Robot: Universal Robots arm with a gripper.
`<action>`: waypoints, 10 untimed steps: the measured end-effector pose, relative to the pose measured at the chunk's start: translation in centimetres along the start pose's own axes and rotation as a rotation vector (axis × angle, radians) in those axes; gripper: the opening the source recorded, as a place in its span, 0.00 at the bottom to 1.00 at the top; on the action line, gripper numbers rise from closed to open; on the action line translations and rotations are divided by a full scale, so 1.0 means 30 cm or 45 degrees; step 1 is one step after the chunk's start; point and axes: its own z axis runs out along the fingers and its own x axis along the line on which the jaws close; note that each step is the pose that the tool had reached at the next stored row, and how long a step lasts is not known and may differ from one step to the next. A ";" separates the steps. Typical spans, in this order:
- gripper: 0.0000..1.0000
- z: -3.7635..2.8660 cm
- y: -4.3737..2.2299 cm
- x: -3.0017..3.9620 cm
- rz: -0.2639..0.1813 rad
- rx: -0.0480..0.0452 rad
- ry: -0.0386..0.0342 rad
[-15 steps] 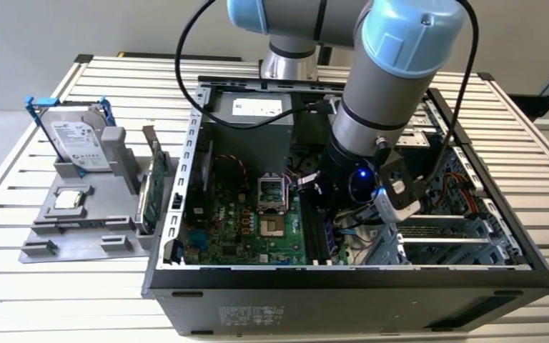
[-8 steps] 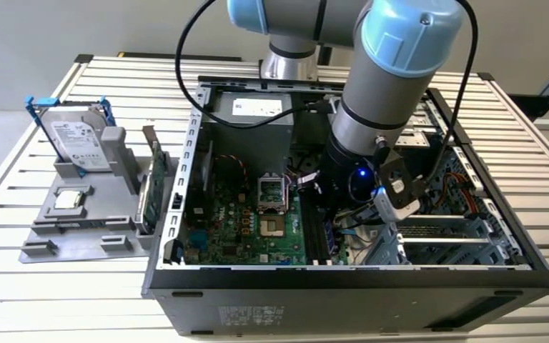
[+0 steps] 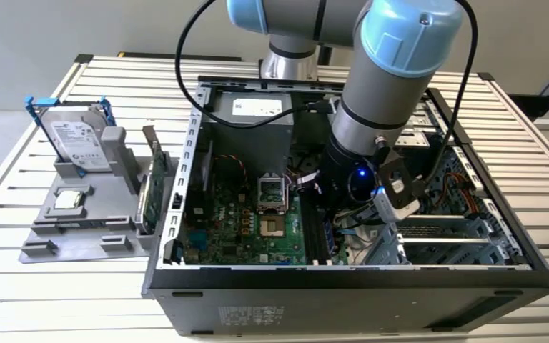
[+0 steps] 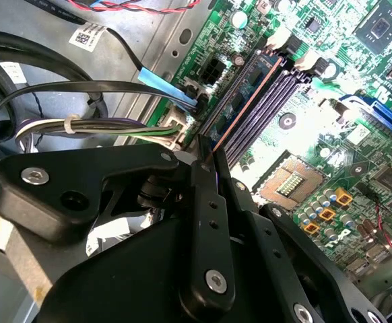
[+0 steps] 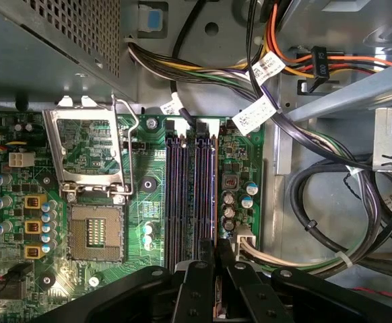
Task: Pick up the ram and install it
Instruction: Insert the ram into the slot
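Alignment matters most here: the end effector [image 4: 206, 158], fingers closed edge-on around the ram [image 4: 240, 106], has it over the outermost slot [image 5: 211, 195] inside the case [image 3: 351, 275], so it should stay upright and square to the slot.

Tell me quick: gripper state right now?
Gripper: shut on the ram, edge-on between the fingers, over the motherboard's memory slots.
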 end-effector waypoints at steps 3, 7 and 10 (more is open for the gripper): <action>0.00 0.000 0.000 0.002 0.004 0.000 0.0000; 0.00 0.000 0.000 0.003 0.011 0.000 0.0000; 0.00 0.000 0.000 0.005 0.016 0.000 -0.0001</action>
